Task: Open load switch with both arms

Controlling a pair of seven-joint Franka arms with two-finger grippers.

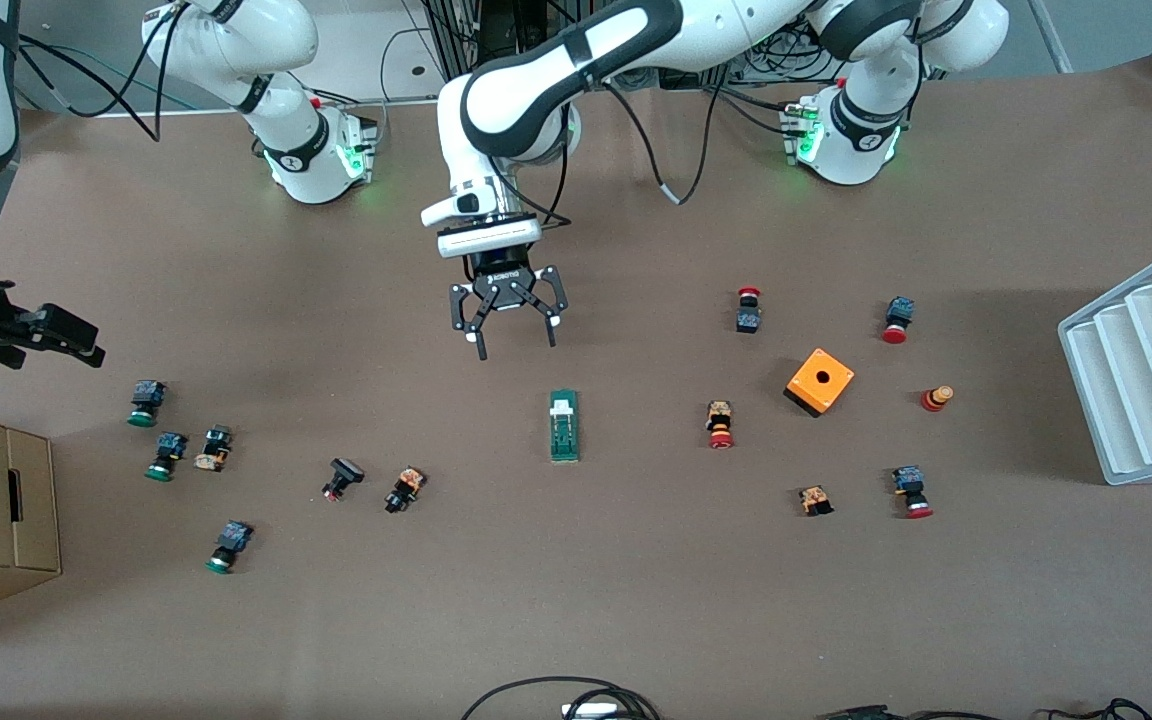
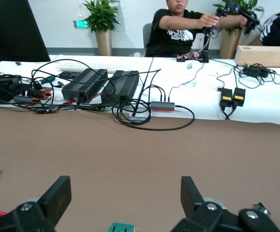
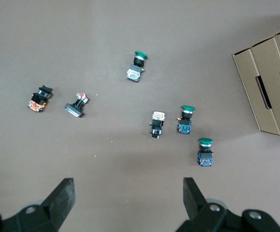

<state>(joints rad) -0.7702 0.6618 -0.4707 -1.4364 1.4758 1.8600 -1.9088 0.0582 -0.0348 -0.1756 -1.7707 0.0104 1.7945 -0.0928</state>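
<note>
Meanwhile, the load switch lay flat on the brown worktop, untouched, just nearer the front camera than the spot under the left pincer, which hung wide open above the worktop. At the right arm's end, the right pincer hovered, also spread wide, over scattered green-capped buttons.

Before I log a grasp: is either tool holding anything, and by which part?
Nothing is held. The left tool is open above the load switch; the right tool is open over the green push buttons.
</note>
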